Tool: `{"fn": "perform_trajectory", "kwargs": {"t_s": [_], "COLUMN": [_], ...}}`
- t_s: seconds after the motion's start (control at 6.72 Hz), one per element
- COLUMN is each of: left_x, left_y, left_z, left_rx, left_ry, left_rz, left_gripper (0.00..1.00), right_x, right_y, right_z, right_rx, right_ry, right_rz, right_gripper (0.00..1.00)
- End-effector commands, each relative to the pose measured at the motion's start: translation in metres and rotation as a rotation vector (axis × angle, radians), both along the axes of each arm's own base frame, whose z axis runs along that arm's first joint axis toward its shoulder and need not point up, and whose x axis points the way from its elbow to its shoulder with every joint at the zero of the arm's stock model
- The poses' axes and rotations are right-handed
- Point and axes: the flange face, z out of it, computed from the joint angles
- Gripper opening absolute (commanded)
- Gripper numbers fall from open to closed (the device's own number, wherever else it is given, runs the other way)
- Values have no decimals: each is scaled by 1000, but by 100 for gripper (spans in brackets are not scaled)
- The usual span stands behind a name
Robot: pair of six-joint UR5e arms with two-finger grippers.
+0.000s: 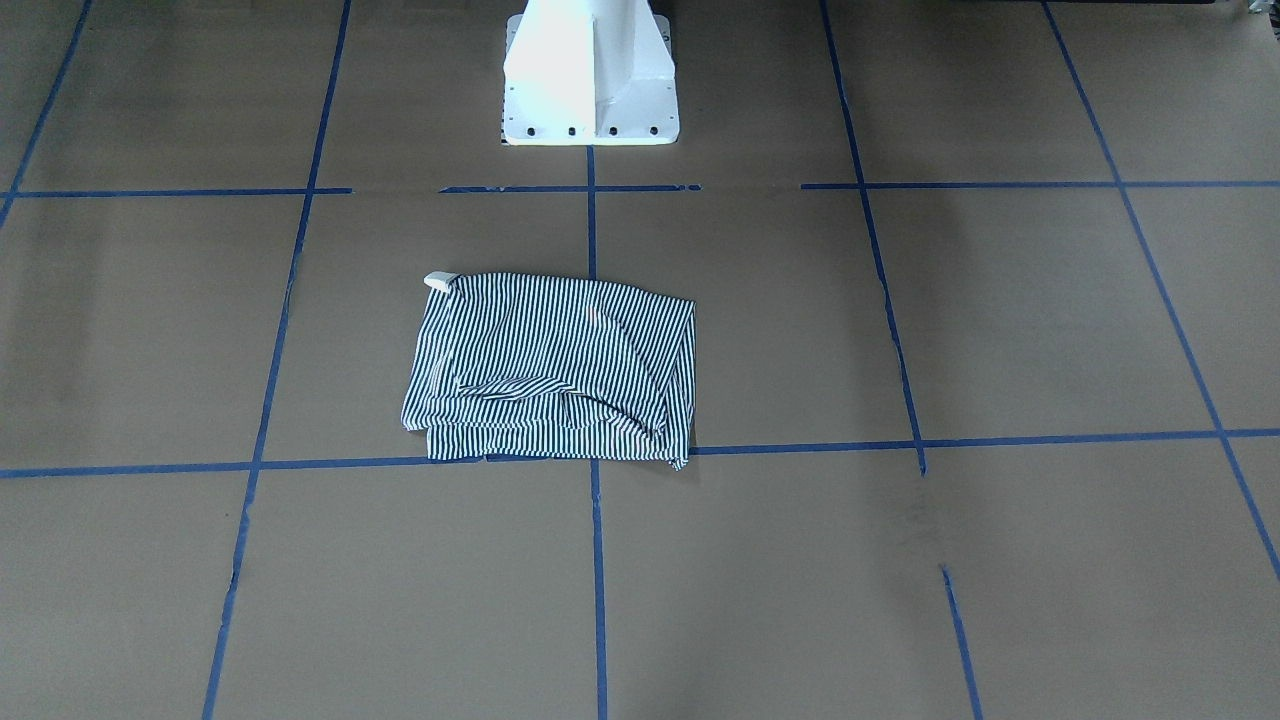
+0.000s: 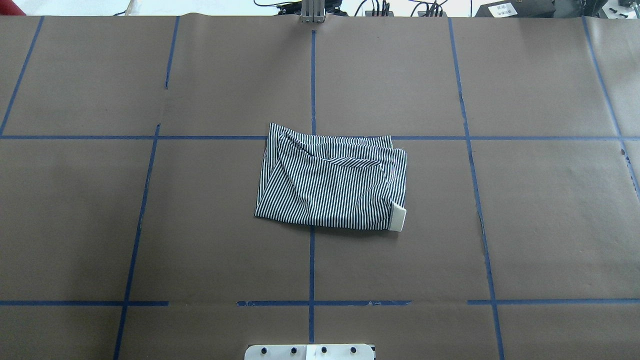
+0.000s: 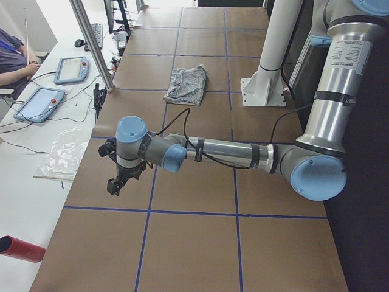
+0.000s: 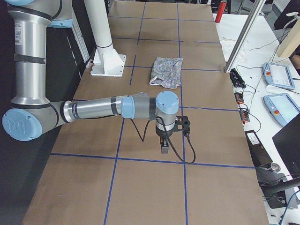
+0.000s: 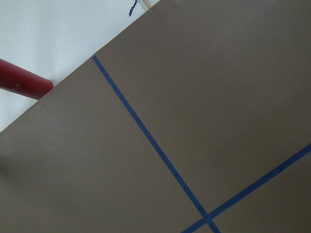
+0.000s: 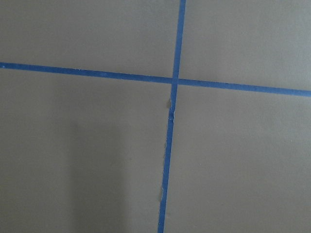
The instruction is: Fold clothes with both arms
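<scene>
One folded shirt (image 2: 330, 180), far from left tool (image 3: 115, 185), right tool (image 4: 165, 146), tool state unclear

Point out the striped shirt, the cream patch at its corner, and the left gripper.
striped shirt (image 2: 330, 185): overhead view, middle of the fabric.
cream patch (image 2: 398, 216): overhead view, its centre.
left gripper (image 3: 115, 187): exterior left view, between the fingertips.

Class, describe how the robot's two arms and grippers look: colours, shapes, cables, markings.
Both the left arm and right arm are silver-grey metal tubes with light-blue joint caps, black bands and a looping black cable. The left gripper and right gripper are small and black.
</scene>
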Motion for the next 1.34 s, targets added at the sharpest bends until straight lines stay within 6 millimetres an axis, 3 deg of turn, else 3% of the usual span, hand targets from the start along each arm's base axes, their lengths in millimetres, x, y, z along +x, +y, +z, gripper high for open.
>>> {"fn": "perform_trajectory", "kwargs": {"t_s": [0.0, 0.15, 0.45, 0.59, 0.89, 1.19], "left_x": [-2, -2, -3, -3, -4, -4], "left_y": [15, 22, 51, 52, 52, 52], "left_z": [13, 12, 47, 50, 49, 48], "left_rx": [-216, -290, -360, -365, -362, -361], "left_ry": [5, 3, 1, 1, 0, 0], "left_rz": [-29, -27, -28, -28, -30, -31], "left_gripper": [100, 100, 100, 100, 100, 100], "right_x": [0, 0, -1, -1, -3, -5], "right_y": [5, 2, -1, -1, -7, -12], "right_z": [14, 15, 27, 38, 82, 68], "right_rx": [-27, -29, -52, -64, 4, 1], "right_ry": [-7, -7, -15, -15, -39, -80], "right_rz": [-2, -2, -3, -9, -2, 36], "right_gripper": [100, 100, 100, 100, 100, 100]}}
